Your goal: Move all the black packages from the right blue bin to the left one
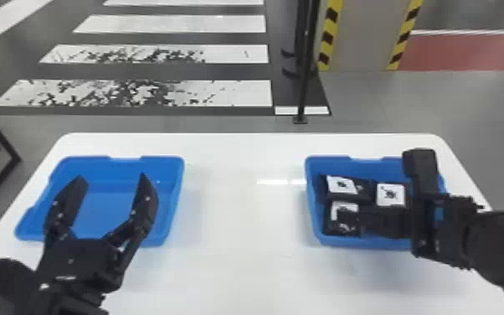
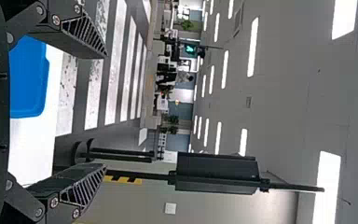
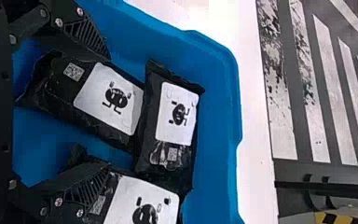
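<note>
The right tool (image 1: 383, 220) is open, its fingers wide apart, low over three black packages (image 1: 390, 194), which are lying inside the right blue bin (image 1: 313, 226). The left tool (image 1: 111, 179) is also open, above the left blue bin (image 1: 172, 209). Both bins stand on the white surface (image 1: 238, 243), well apart.
</note>
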Tool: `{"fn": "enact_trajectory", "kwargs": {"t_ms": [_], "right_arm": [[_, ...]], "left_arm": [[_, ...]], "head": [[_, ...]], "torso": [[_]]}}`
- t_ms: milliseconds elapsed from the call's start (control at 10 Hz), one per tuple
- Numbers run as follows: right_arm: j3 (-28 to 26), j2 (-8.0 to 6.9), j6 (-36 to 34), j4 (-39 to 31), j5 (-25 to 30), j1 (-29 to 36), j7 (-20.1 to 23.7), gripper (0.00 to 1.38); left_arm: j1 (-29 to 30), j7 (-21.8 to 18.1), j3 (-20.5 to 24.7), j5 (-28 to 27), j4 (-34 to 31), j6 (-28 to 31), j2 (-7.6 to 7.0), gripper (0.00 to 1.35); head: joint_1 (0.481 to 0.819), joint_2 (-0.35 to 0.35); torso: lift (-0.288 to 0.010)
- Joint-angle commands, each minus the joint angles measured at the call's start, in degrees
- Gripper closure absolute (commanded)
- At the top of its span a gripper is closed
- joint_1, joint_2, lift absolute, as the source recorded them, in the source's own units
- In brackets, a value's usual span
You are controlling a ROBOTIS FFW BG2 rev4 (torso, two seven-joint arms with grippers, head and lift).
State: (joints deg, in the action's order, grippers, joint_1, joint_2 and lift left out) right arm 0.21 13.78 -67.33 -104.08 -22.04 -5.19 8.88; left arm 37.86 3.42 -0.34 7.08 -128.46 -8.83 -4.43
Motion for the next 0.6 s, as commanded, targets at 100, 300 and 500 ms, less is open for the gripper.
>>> {"fn": "enact_trajectory", "kwargs": {"t_ms": [100, 300, 500], "right_arm": [[2.19, 0.02, -1.58, 0.37, -1.38, -1.00, -0.53, 0.24], [2.65, 0.02, -5.51, -0.76, -2.18, -0.86, -2.46, 0.28], [2.77, 0.02, -6.08, -0.06, -2.41, -1.42, -3.34, 0.43]], "left_arm": [[-0.18, 0.00, 0.00, 0.00, 0.14, -0.03, -0.05, 0.22], [-0.32, 0.00, -0.12, 0.00, 0.28, -0.03, -0.14, 0.22], [-0.46, 0.00, -0.23, 0.00, 0.43, -0.03, -0.14, 0.22]], "head": [[0.695, 0.041], [0.695, 0.059], [0.695, 0.061]], "torso": [[-0.140], [-0.140], [-0.140]]}}
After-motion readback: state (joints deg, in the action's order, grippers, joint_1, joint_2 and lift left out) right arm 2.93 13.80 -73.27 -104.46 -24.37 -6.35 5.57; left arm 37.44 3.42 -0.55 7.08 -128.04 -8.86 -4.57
